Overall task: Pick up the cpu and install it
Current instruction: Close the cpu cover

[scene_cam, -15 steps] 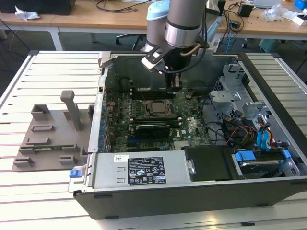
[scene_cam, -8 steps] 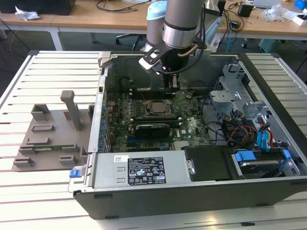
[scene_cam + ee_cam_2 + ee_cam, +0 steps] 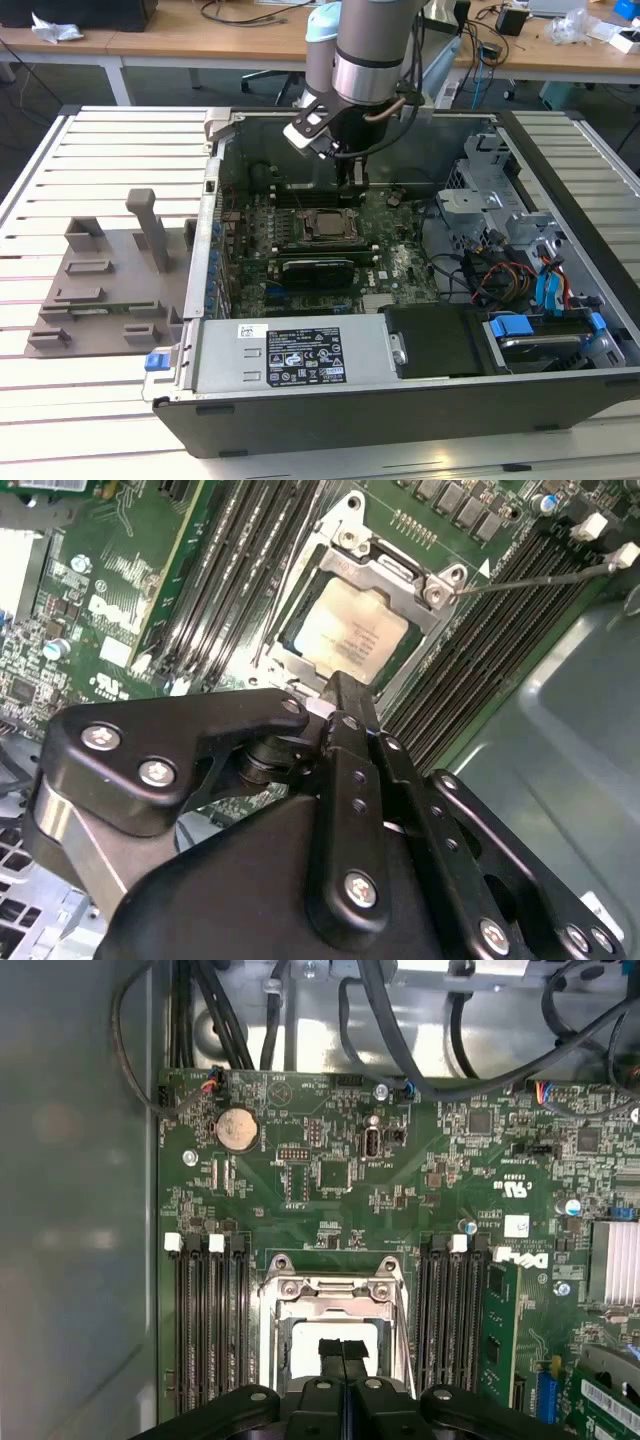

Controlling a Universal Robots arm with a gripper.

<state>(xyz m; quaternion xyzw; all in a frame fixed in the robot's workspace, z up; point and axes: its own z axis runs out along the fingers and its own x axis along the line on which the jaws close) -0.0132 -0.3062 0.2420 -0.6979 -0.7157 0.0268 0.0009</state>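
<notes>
Tool (image 3: 343,1352) hung low over socket frame (image 3: 436,586), fingers pressed together, gripping nothing. Cpu (image 3: 345,632) lay flat inside frame on board (image 3: 330,1175), just past the tips; contact unclear. Closed tips probably suited pressing chip to seat it, not grasping.

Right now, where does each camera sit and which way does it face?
Exterior view: off the arm, angled down into the open computer case; arm and gripper show.
First wrist view: on the arm, facing squarely onto the motherboard; the shut gripper shows.
Second wrist view: on the arm, slanting past the gripper toward the cpu.
Shared: both wrist views show the socket frame.
</notes>
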